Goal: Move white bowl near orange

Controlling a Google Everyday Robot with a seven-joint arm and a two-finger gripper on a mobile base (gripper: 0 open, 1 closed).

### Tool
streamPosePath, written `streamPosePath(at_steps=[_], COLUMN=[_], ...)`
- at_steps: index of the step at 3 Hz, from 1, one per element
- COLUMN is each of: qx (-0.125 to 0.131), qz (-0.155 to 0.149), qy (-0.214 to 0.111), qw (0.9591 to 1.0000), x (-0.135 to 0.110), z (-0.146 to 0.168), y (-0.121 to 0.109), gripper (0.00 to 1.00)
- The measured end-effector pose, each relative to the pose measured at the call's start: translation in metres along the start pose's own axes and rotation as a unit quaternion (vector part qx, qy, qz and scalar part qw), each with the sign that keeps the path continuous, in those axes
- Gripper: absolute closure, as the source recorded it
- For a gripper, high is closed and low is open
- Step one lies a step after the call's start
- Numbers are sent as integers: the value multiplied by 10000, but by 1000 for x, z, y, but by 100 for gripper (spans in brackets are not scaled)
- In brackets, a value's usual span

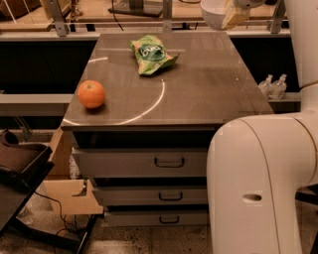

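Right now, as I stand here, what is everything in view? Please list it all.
orange: one, bright orange, front-left part of the table
snack bag: one, green, crumpled, far middle of the table
white bowl: one, white, held in the air over the table's far-right corner
table: one, grey-brown top, centre
drawers: three, grey, stacked under the tabletop
small bottles: two, clear, beyond the table's right edge
cardboard: one piece, brown, on the floor, lower left
robot arm: one, white, right side, reaching up
jaws: one pair, pale yellow, top right, closed on the white bowl
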State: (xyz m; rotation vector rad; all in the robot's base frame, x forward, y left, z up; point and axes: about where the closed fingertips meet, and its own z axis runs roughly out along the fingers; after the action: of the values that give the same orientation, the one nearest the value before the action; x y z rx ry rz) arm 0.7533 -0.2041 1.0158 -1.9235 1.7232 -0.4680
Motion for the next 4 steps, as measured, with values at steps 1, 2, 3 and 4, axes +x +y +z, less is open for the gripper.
streamPosePath(at_steps=[1, 2, 3, 4], qx=[99, 156, 161, 32], qz=[59, 106, 105, 39], qy=[-2, 157, 155, 70], qw=[9999, 9997, 9997, 10000], x=[-25, -58, -58, -54], z=[-29, -55, -54, -63], y=[-9, -17, -18, -5], gripper=[100, 100, 100, 100])
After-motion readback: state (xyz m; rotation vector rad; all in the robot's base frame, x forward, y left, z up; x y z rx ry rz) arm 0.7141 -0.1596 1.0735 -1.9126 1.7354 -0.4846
